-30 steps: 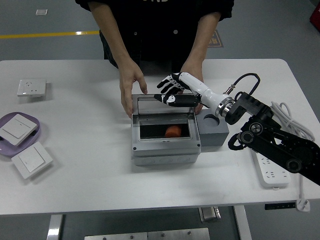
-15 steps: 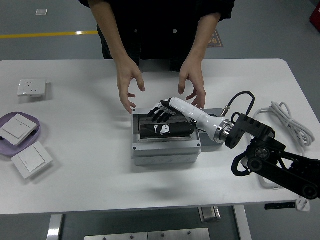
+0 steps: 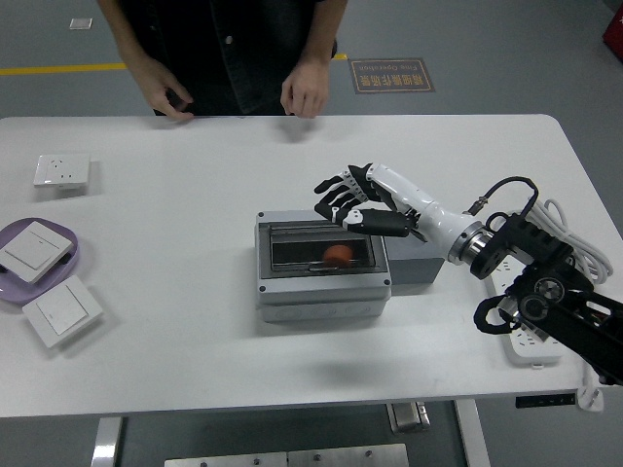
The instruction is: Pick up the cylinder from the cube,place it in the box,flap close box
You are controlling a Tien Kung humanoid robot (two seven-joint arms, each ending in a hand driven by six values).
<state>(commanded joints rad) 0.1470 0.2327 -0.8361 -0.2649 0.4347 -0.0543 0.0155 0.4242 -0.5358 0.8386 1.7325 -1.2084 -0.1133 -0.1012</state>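
Inside the closed grey box (image 3: 321, 287), an orange cylinder (image 3: 337, 254) behind the clear flap; right hand (image 3: 352, 199) above, fingers (image 3: 331, 185) spread wide, empty

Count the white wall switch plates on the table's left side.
2: one rests on the purple plate, and one lies just in front of that plate.

A big white table (image 3: 195, 360) sits on a gray floor (image 3: 506, 58) with a yellow line (image 3: 58, 69) far left of the hand.
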